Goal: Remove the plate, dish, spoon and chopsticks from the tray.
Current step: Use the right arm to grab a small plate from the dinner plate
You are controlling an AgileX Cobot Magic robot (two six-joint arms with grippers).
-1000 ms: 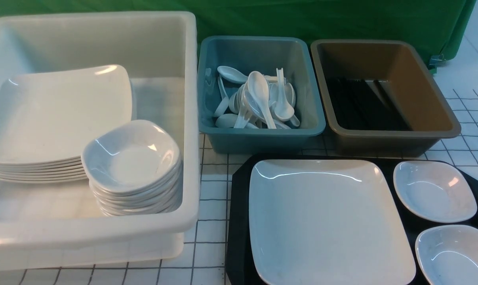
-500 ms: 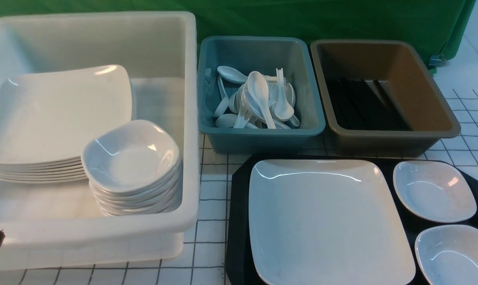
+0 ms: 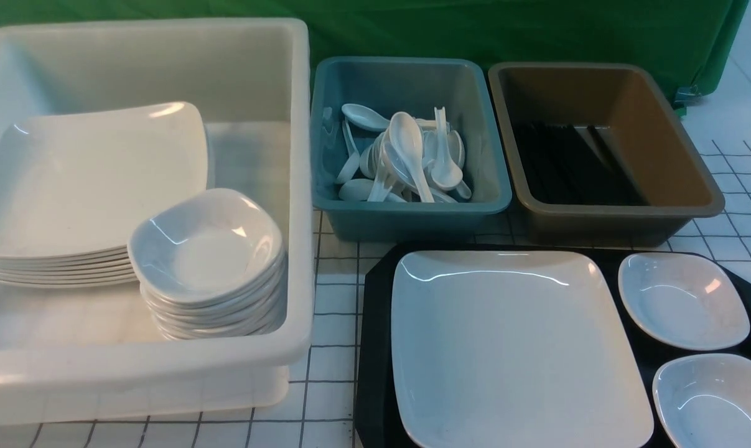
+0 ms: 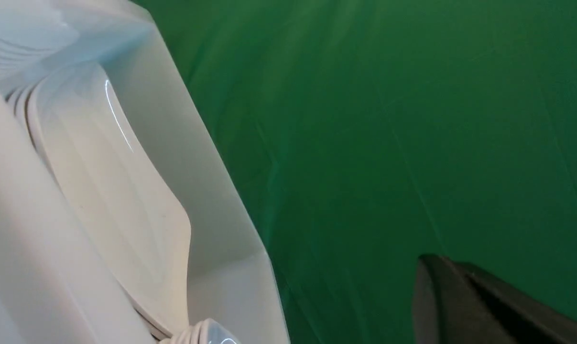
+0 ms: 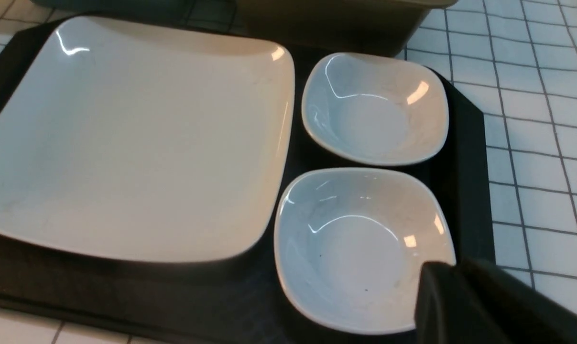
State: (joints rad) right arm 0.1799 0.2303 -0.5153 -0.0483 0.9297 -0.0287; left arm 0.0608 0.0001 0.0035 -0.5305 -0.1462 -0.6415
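- The white tub (image 4: 212, 157) lies close beside your left tool (image 4: 484, 306), its corner and stacked plates (image 4: 111, 191) just ahead of it; that tool's jaws are together
- The tray (image 5: 460, 157) rests on the bench (image 5: 532, 143) under your right tool (image 5: 479, 306); that tool's jaws are together
- The plate (image 5: 125, 138) lies flat on the tray, farther from the right tool than either dish
- The near dish (image 5: 360, 248) sits partly under the right tool's tip, with the far dish (image 5: 374, 110) just beyond it, both on the tray
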